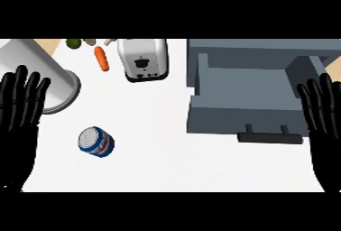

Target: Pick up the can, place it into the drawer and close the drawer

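A blue and white can (96, 142) with a silver top lies on the white counter at the lower left. The grey drawer (226, 118) stands pulled open at the right, its inside bare, with a black handle (270, 137) on its front. My left hand (20, 106) rests open at the left edge, fingers up, a hand's width left of the can. At the right edge my right hand (321, 110) rests open, fingers up, beside the drawer's right wall. Neither hand holds anything.
A toaster (143, 58) stands at the back centre, with a carrot (102, 58) to its left. A tall whitish cylinder on a round grey base (47, 76) sits at the back left, close to my left hand. Green and white items (90, 43) lie along the far edge.
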